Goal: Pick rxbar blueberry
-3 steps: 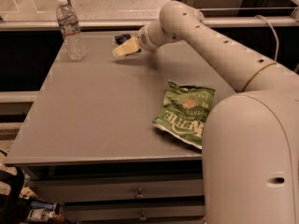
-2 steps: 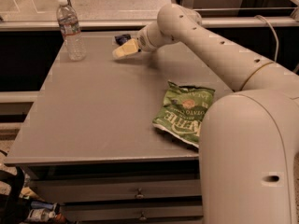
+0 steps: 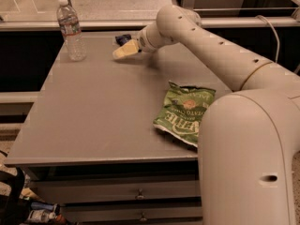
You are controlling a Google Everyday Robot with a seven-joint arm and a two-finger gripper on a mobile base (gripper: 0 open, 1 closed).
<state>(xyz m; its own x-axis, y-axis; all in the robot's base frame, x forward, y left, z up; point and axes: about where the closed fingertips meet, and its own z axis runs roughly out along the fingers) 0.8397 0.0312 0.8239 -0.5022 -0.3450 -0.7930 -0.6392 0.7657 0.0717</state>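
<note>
Grey surface [image 3: 103, 116] with drawers below, a pale floor beyond the far edge.

Robot arm [image 3: 211, 55]: one only. It comes in from the right foreground and reaches across to the far side.

Green chip bag [image 3: 185, 111]: lies flat near the right edge, well apart from the work.

Water bottle [image 3: 70, 29]: upright at the far left corner.

Claw [image 3: 124, 51]: pale tip, low over the far part of the surface, pointing left and slightly down. Cannot tell how far open it is; nothing seen held.

Blueberry bar [image 3: 123, 39]: small dark-blue wrapper at the far edge, just behind the claw tip and on its far side. It is partly hidden, so its long axis is unclear.

Judgement: the claw sits short of the bar and needs to go further away from the camera before closing.
</note>
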